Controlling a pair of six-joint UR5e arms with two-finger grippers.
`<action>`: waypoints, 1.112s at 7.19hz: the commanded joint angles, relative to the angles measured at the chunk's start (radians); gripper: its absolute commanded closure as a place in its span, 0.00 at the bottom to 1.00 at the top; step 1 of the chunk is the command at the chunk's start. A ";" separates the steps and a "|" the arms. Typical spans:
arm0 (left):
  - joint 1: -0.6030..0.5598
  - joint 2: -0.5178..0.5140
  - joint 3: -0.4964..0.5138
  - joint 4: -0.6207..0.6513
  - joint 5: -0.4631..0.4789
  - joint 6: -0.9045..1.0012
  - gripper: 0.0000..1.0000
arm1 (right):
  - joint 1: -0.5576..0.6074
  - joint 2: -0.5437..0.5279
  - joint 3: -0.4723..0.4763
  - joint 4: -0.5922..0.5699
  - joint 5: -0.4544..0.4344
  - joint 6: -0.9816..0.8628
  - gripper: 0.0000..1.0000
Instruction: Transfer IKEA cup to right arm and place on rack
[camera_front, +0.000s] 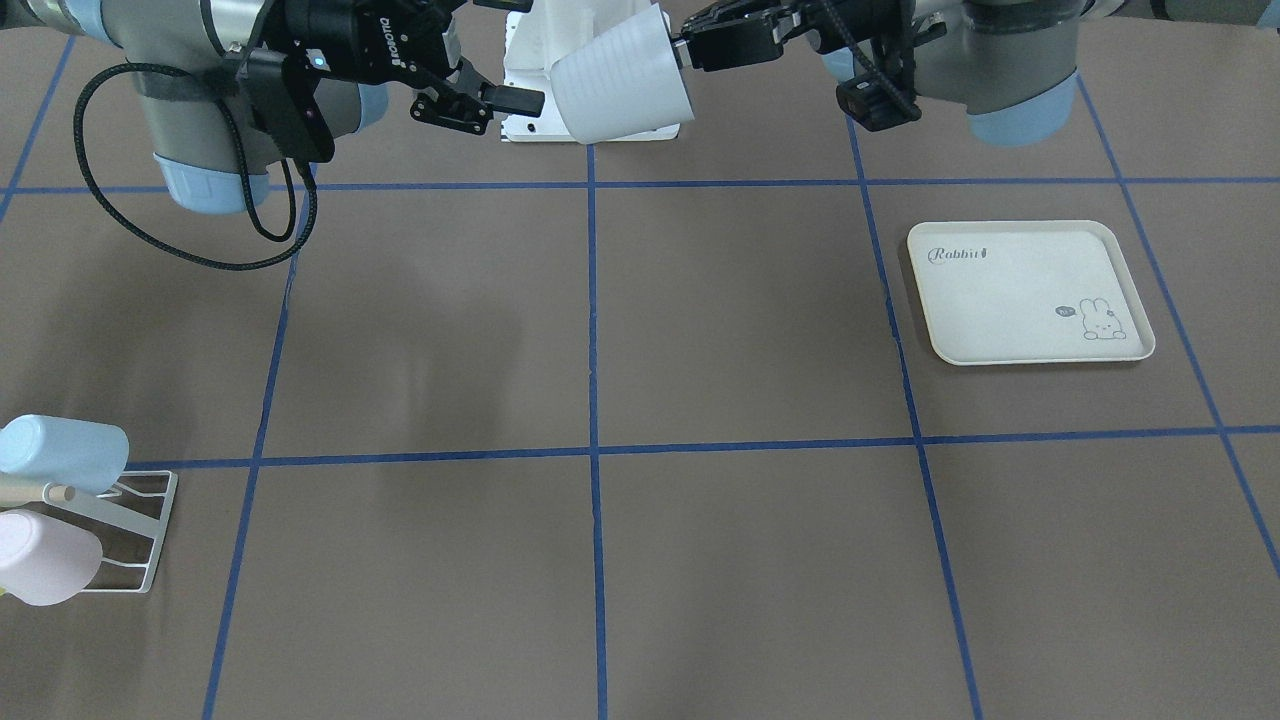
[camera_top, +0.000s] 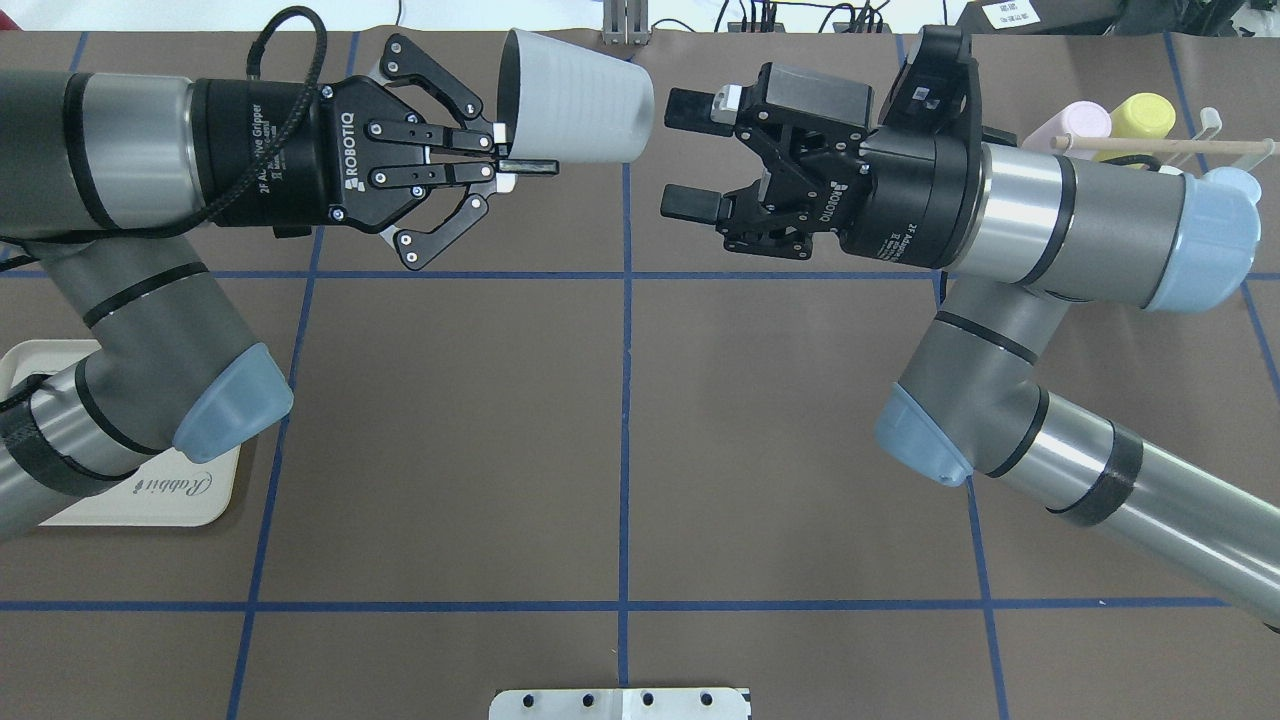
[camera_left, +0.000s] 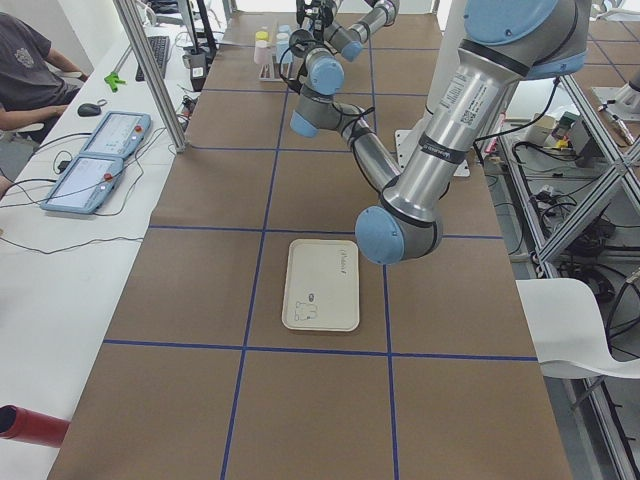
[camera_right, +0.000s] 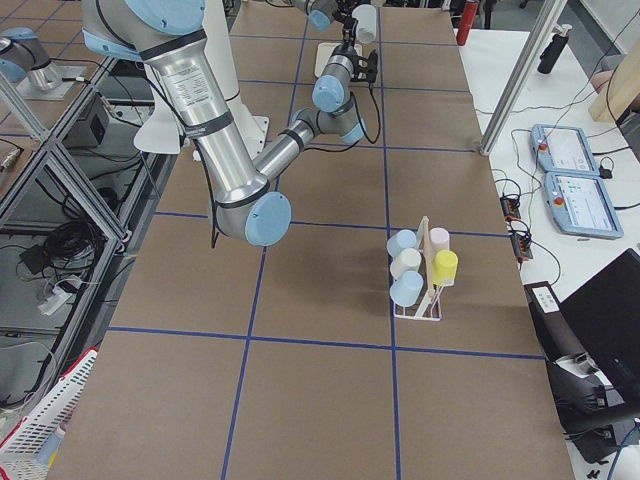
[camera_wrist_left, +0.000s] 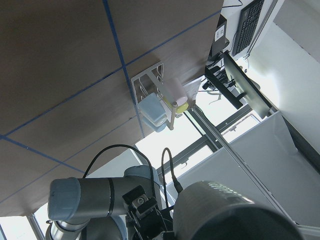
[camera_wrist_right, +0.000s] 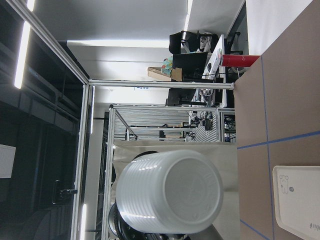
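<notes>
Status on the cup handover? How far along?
Done: the left gripper holds the white cup off the table, pinched by its rim. In hand: the right gripper, open, faces the cup's base, a gap between. Left: right grasp, left release, placing on the rack.

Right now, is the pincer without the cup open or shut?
Open. The right pincer is spread wide with nothing in it, just short of the cup.
</notes>
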 joint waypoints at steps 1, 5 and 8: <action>0.016 -0.015 0.001 -0.029 0.000 -0.103 1.00 | -0.003 0.004 0.000 0.015 -0.002 0.001 0.03; 0.031 -0.016 -0.001 -0.053 0.000 -0.242 1.00 | -0.007 0.028 -0.018 0.065 -0.003 0.001 0.03; 0.029 -0.022 -0.010 -0.066 0.000 -0.290 1.00 | -0.009 0.042 -0.028 0.069 -0.005 0.001 0.03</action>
